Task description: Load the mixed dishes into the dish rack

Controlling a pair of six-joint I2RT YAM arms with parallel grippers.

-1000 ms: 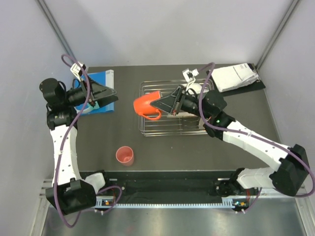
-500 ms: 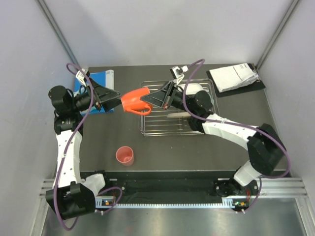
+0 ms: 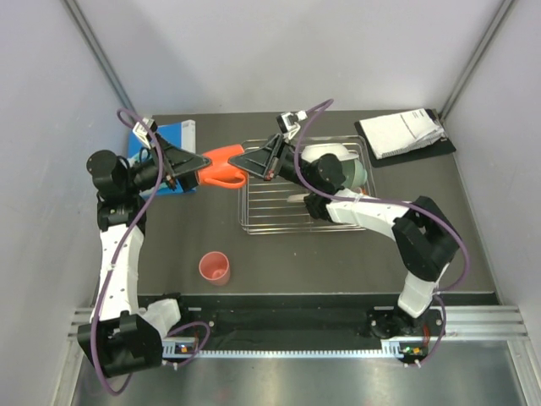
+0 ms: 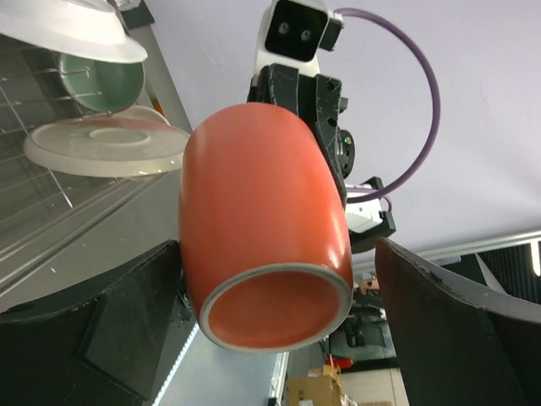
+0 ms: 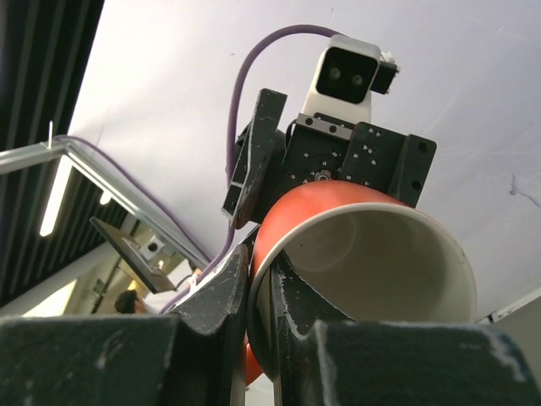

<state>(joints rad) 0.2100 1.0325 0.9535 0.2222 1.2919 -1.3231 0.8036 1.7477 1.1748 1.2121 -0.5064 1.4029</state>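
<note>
Overhead arrangement, read left to right. Blue book [image 3: 177, 135] lies at the upper left of the table, partly hidden by the left gripper [image 3: 196, 166]. That gripper's jaws stand spread wide on either side of the base of the orange white-lined mug [image 3: 221, 167], released and not gripping it. Pink cup [image 3: 215, 268] stands upright at lower left of centre. The mug hangs on its side in the air just left of the dish rack [image 3: 270, 211], its rim pinched by the clenched right gripper [image 5: 260, 283]. The rack's upper right part holds a white shallow bowl [image 4: 68, 30], a mint-green bowl [image 4: 101, 80] and a plate [image 4: 106, 148]. White papers [image 3: 406, 131] lie at the upper right.
</note>
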